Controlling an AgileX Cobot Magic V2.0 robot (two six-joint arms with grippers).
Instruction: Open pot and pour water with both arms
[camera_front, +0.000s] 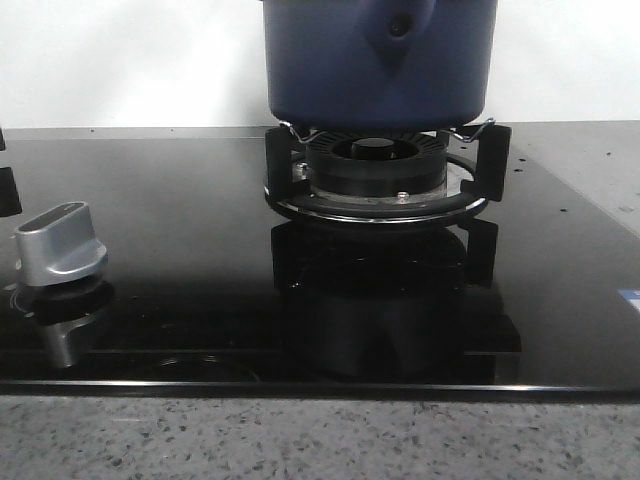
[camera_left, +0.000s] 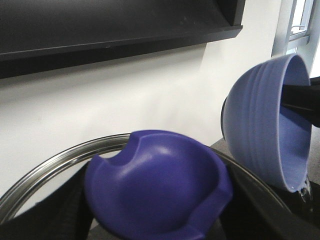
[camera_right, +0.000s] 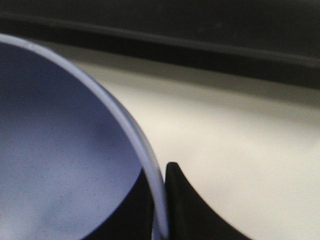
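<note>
The dark navy pot (camera_front: 380, 60) stands on the gas burner (camera_front: 385, 175) in the front view, its top cut off by the frame; neither gripper shows there. In the left wrist view my left gripper (camera_left: 157, 205) is shut on the purple-blue knob (camera_left: 155, 185) of the glass lid, whose steel rim (camera_left: 45, 167) curves around it. Beside the lid, a lighter blue bowl (camera_left: 260, 120) hangs steeply tilted, and water (camera_left: 304, 187) drips from its low edge. My right gripper (camera_right: 161, 212) is shut on that bowl's rim (camera_right: 145, 160), one finger inside and one outside.
A silver stove knob (camera_front: 60, 245) sits at the left of the black glass hob (camera_front: 180, 290). A speckled counter edge (camera_front: 320, 440) runs along the front. A dark shelf (camera_left: 115, 25) hangs on the white wall above the lid.
</note>
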